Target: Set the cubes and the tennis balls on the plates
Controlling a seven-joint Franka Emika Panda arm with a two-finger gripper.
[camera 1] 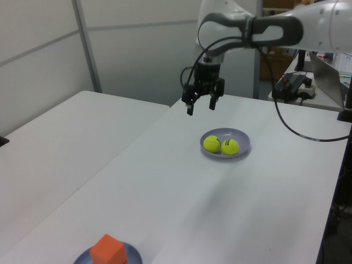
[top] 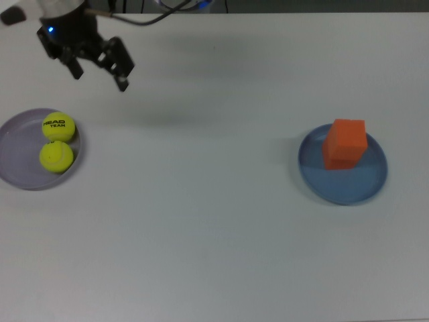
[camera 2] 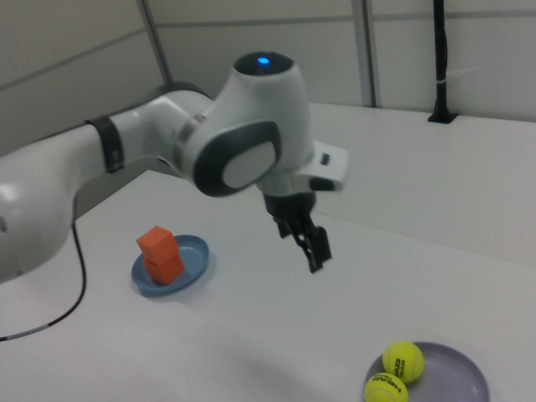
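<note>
Judging from the top view, we find the task essentially done: both fuzzy yellow-green tennis balls lie on the pale lavender plate at left, two stacked matte orange cubes sit on the blue plate at right, and our claw hangs spread and empty at upper left.

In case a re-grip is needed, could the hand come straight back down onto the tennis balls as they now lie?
Probably yes. The hand hangs open in the air, above the table and apart from the lavender plate. Both tennis balls lie side by side in it, uncovered, with nothing between.
</note>
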